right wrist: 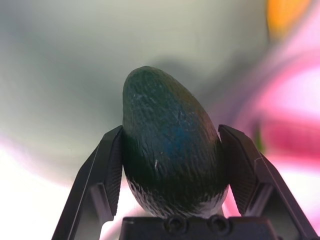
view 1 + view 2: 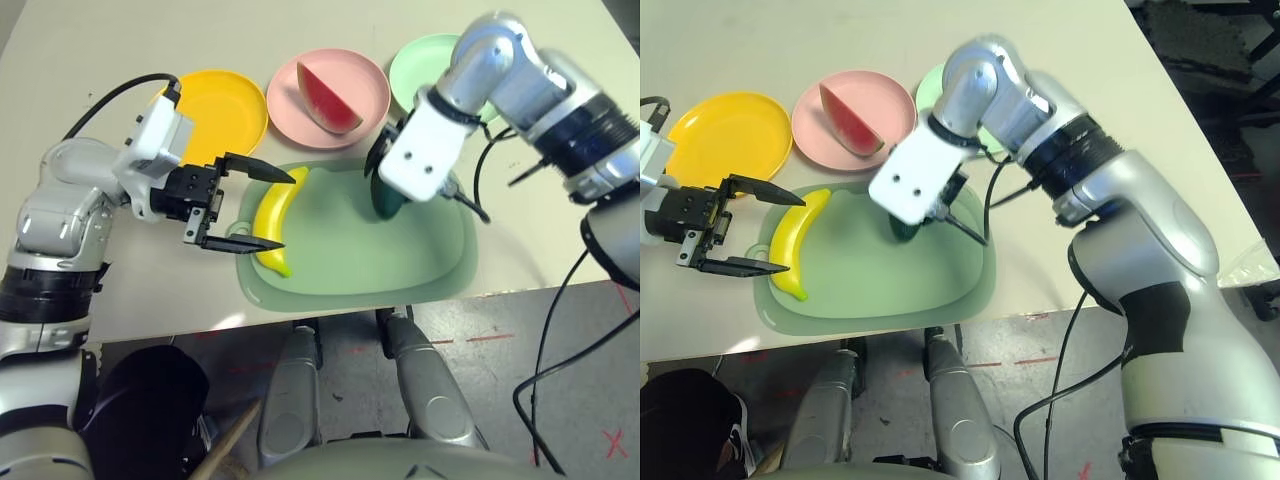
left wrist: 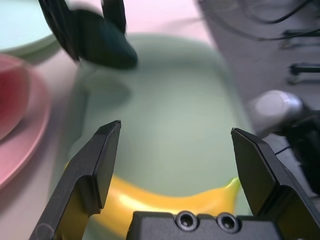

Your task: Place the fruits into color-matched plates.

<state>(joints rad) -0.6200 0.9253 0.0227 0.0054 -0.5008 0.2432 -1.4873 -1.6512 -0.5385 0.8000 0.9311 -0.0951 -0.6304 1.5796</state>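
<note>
My right gripper (image 1: 170, 129) is shut on the dark green avocado (image 1: 167, 145), over the right part of the pale green mat (image 2: 400, 250). I cannot tell whether the avocado (image 2: 385, 198) touches the mat. The yellow banana (image 2: 275, 215) lies on the mat's left part. My left gripper (image 2: 287, 212) is open, with one finger on each side of the banana's middle. The red watermelon wedge (image 2: 325, 98) rests in the pink plate (image 2: 365, 75). The yellow plate (image 2: 225, 105) stands left of it. The mint green plate (image 2: 420, 60) is on its right, partly hidden by my right arm.
The three plates line up behind the mat, toward the table's far side. The table's front edge runs just below the mat (image 2: 870, 290). Black cables (image 2: 545, 330) hang from my right arm past the table's front edge.
</note>
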